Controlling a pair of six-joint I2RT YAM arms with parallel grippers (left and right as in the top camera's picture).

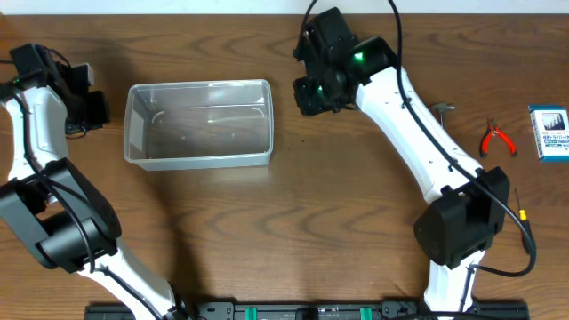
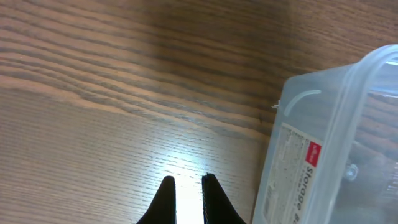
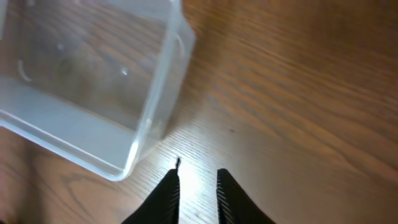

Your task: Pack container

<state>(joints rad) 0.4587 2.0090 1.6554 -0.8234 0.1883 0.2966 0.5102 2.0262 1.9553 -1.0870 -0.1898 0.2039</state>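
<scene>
Item: container (image 1: 197,158), a clear, colourless plastic tub, rectangular with rounded corners and a raised rim, thin glossy walls; the wood grain shows through its floor. It stands upright on the worktop (image 1: 293,213), left of centre, between the two arms. One end wall carries a white paper label (image 2: 297,167) with a red mark and dark print. Worktop: brown wood-grain surface, matt with one bright glare patch. Left pincer (image 2: 189,180): black tapered fingers pressed together, pinching nothing, over bare wood just beside the labelled end. Right pincer (image 3: 198,174): black fingers slightly spread, nothing between them, near the tub's opposite corner. Also present, far right: red-handled pliers (image 1: 498,140) and, near them, a small blue-and-white box (image 1: 549,132).
</scene>
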